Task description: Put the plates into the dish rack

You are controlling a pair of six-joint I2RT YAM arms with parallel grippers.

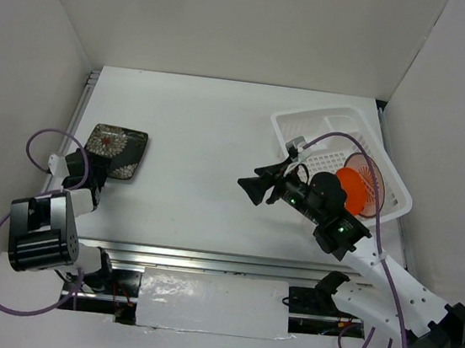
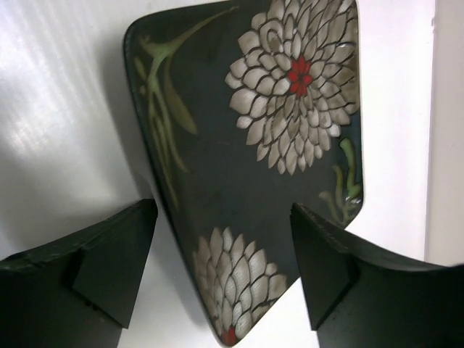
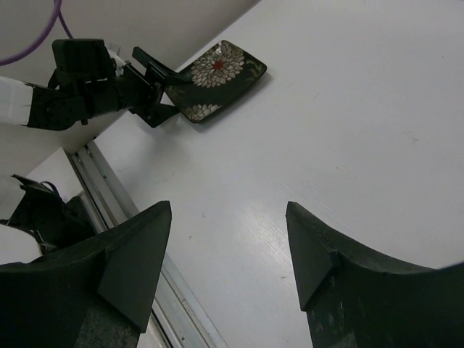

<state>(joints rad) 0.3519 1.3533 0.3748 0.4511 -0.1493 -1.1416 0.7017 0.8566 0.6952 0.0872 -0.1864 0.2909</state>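
The dark square plate with white flowers (image 1: 119,151) lies flat on the white table at the left. My left gripper (image 1: 99,173) is at its near corner. In the left wrist view the plate (image 2: 239,138) fills the frame and its corner sits between the open fingers of the left gripper (image 2: 225,221), with gaps on both sides. The white dish rack (image 1: 329,114) stands at the back right. A plain orange plate (image 1: 352,189) and a sunburst plate (image 1: 374,178) stand in it, partly hidden by the right arm. My right gripper (image 1: 252,189) hovers open and empty left of the rack. In its own view the right gripper (image 3: 228,214) faces the dark plate (image 3: 221,72).
White walls close in the table on the left, back and right. A metal rail (image 1: 205,258) runs along the near edge, seen also as the rail (image 3: 109,203) in the right wrist view. Purple cables loop off both arms.
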